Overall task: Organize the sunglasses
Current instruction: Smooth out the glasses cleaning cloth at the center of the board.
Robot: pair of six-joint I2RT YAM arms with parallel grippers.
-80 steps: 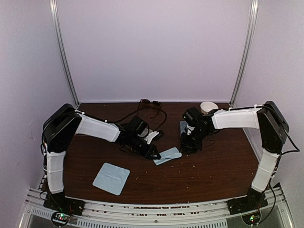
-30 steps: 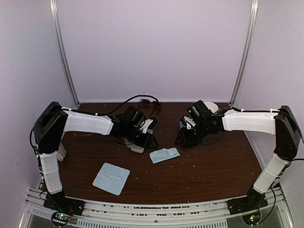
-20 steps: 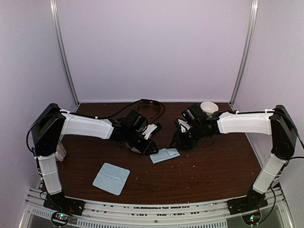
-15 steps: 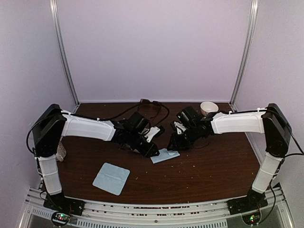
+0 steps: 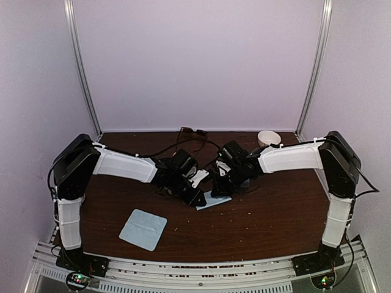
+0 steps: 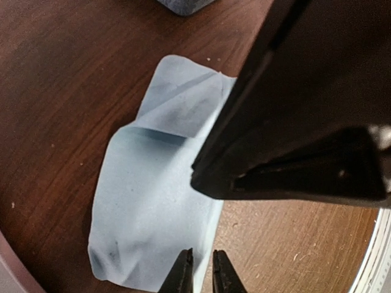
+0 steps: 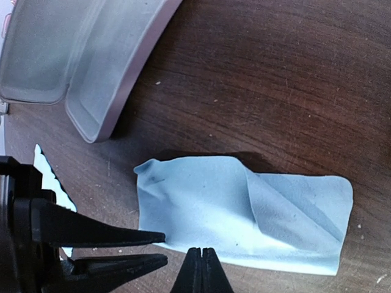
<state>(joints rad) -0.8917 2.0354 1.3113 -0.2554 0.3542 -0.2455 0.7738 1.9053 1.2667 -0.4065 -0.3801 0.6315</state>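
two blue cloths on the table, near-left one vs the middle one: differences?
Pose: the near-left cloth lies spread flat as a square; the middle cloth has one end folded over and is wrinkled.
Surroundings: the near-left cloth lies alone, away from both arms; the middle cloth has the left hand and right hand at its edge.
Shared: both are light blue and lie on the brown table.

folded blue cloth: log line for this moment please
cloth: corner folded over | left pincer: narrowly open at cloth edge | right pincer: shut at cloth edge | grip on cloth: unclear
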